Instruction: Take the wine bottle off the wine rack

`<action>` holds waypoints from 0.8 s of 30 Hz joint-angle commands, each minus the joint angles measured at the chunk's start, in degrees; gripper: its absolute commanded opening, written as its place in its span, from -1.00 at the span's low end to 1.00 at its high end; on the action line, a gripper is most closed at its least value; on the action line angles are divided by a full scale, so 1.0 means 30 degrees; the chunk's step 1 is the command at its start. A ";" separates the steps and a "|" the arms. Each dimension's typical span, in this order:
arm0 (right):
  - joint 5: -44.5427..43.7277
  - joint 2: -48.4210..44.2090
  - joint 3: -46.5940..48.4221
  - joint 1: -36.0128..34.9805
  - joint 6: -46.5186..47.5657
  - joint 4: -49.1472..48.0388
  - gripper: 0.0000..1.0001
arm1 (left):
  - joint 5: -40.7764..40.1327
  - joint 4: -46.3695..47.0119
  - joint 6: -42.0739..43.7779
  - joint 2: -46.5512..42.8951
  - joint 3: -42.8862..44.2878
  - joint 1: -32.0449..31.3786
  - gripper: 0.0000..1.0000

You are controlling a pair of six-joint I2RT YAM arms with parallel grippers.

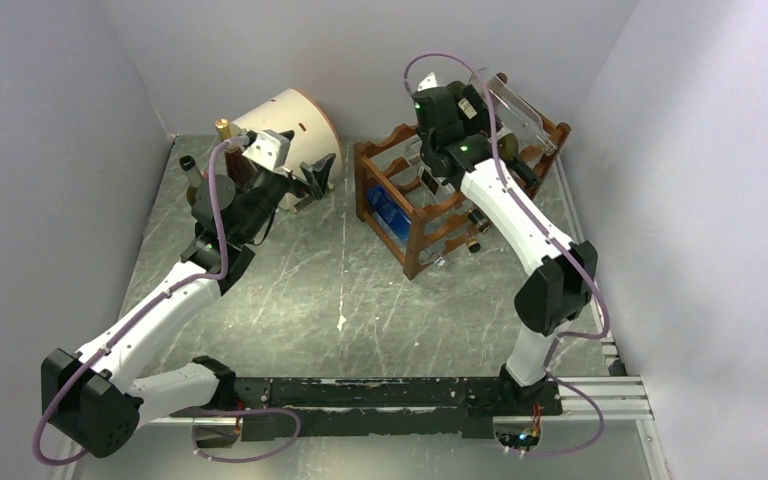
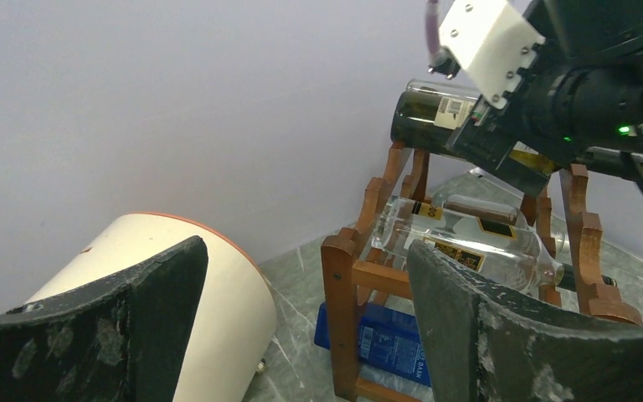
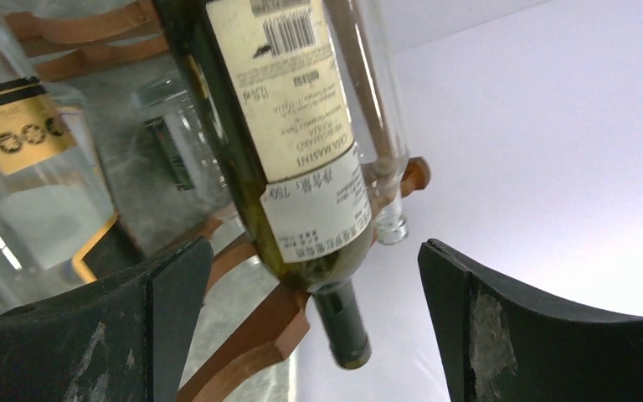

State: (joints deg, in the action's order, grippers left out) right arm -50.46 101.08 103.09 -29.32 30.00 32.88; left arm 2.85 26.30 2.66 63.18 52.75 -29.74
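Note:
The reddish-brown wooden wine rack [image 1: 430, 205] stands at the back right of the table, and it also shows in the left wrist view [image 2: 343, 285]. A dark green wine bottle [image 3: 289, 142] with a white label lies on the rack's top rail, also seen from the left wrist [image 2: 431, 117]. My right gripper [image 3: 314, 260] is open above the rack [image 3: 251, 335]. Its jaws stand on either side of the bottle's shoulder and neck without touching. In the top view the right gripper [image 1: 495, 125] hides most of the bottle. My left gripper [image 2: 306, 251] [image 1: 315, 178] is open and empty, left of the rack.
A cream cylindrical drum [image 1: 290, 120] lies on its side at the back left [image 2: 209, 310]. Two bottle tops [image 1: 224, 128] show beside it. Clear glass bottles [image 2: 469, 243] lie in the rack, and a blue bottle [image 2: 389, 339] lies on its lowest tier. Walls close in on three sides.

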 commanded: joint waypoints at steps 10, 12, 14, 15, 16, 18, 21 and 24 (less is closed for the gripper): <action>-0.1983 0.2617 0.1878 0.1320 0.4189 -0.2423 0.99 | -0.0298 0.0609 0.0345 -0.0170 -0.0125 -0.0078 0.85; -0.1636 0.2810 0.1867 0.1596 0.4074 -0.2474 1.00 | -0.0277 0.0609 0.0319 -0.0197 -0.0123 -0.0063 0.84; -0.1509 0.3007 0.1741 0.1784 0.4139 -0.2583 1.00 | -0.0274 0.0615 0.0315 -0.0174 -0.0123 -0.0078 0.84; -0.1442 0.3143 0.1769 0.1843 0.4135 -0.2564 1.00 | -0.0284 0.0633 0.0316 -0.0171 -0.0123 -0.0078 0.84; -0.1361 0.3289 0.1838 0.1905 0.4083 -0.2521 1.00 | -0.0318 0.0610 0.0294 -0.0149 -0.0123 -0.0063 0.85; -0.1226 0.3617 0.1995 0.2020 0.3973 -0.2413 1.00 | -0.0311 0.0578 0.0272 -0.0140 -0.0108 -0.0076 0.84; -0.1029 0.3925 0.2093 0.2164 0.3826 -0.2310 1.00 | -0.0253 0.0577 0.0259 -0.0141 -0.0122 -0.0078 0.84; -0.0814 0.4186 0.2199 0.2347 0.3698 -0.2178 1.00 | -0.0233 0.0548 0.0184 -0.0112 -0.0094 -0.0078 0.85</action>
State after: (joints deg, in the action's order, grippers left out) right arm -53.15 112.64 107.35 -23.77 41.21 26.92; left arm 2.70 26.30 3.07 63.18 52.73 -29.74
